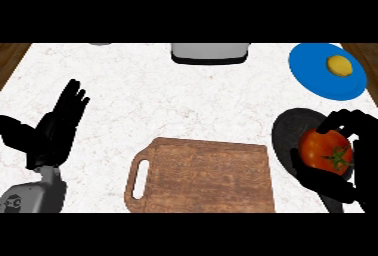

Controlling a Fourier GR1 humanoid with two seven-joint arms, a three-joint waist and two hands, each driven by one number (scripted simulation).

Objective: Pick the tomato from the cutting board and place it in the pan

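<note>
A red tomato (pixel 325 150) with a green stem is held over the dark pan (pixel 291 129) at the right edge of the counter. My right hand (pixel 353 122) is curled round the tomato, fingers above it and thumb below. The wooden cutting board (pixel 203 176) lies at the front centre with nothing on it. My left hand (pixel 57 126) rests open at the left, fingers pointing up, well away from the board.
A blue plate (pixel 316 75) with a small yellow fruit (pixel 339 64) sits at the back right, just beyond the pan. A grey-white appliance (pixel 210 52) stands at the back centre. The counter's wooden edges show at both far corners.
</note>
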